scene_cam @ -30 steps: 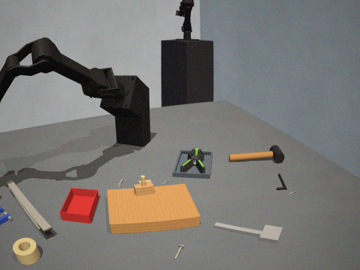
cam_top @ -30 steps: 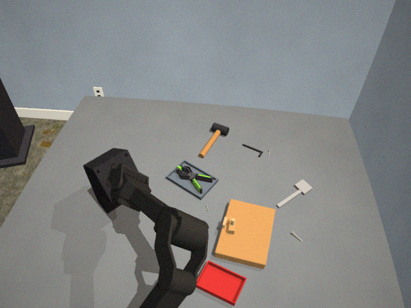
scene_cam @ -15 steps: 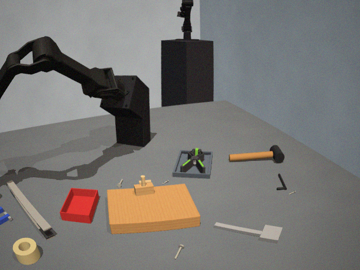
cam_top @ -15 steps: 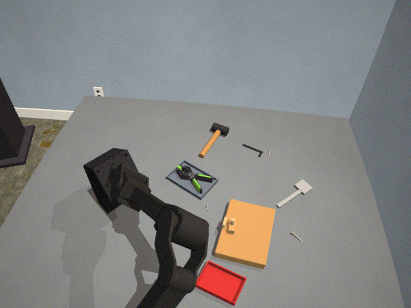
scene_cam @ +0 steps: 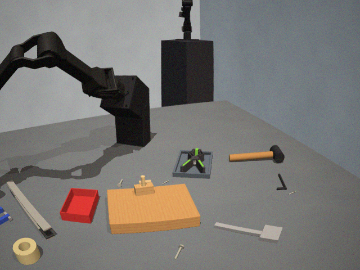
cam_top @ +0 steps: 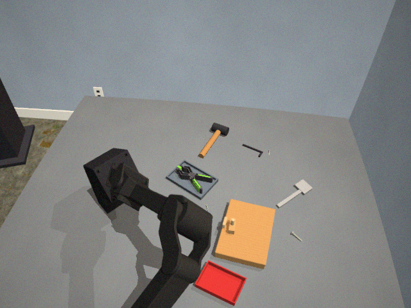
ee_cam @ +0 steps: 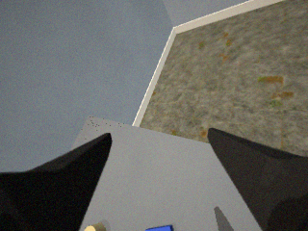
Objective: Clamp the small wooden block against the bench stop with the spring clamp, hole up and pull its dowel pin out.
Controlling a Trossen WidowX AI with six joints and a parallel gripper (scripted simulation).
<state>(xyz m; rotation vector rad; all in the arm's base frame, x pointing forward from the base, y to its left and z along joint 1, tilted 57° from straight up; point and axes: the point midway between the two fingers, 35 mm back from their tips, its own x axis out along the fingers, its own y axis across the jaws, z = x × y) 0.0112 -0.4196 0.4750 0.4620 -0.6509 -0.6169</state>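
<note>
A: Gripper [ee_cam: 160,135] first. Its state?
B: Spread wide, nothing between the fingers. We see it only in the wrist view.

A: Now the exterior view, left to right.
B: At the left edge we log part of a blue item [scene_cam: 3,218]. Next come a pale bar [scene_cam: 28,205], lying slantwise, and a tan roll [scene_cam: 26,253], its hole up. The arm [cam_top: 194,220] [scene_cam: 50,48] passes above the table [cam_top: 285,139] [scene_cam: 232,200]. Then the red tray [cam_top: 220,282] [scene_cam: 80,204], near the board [cam_top: 250,231] [scene_cam: 153,205].

A: And the block [cam_top: 231,228] [scene_cam: 144,188]?
B: On the board, just beside the stop [cam_top: 225,221] [scene_cam: 148,182]. We cannot tell whether they touch. The pin [cam_top: 232,221] [scene_cam: 143,180] stands upright in the block. We see no clamp on either.

A: Where do we find the clamp [cam_top: 192,176] [scene_cam: 194,160]?
B: Right of the block, in the grey tray [cam_top: 200,196] [scene_cam: 191,175]. It is black and green, well apart from the gripper. A bolt [cam_top: 296,236] [scene_cam: 179,251] lies in front of the board.

A: Farther right?
B: We note a pale paddle [cam_top: 295,192] [scene_cam: 248,229], a mallet [cam_top: 212,139] [scene_cam: 257,155] lying on its side farther back, and a black hex key [cam_top: 252,148] [scene_cam: 282,181]. Just beside the key lies a small screw [cam_top: 269,152] [scene_cam: 292,192].
</note>
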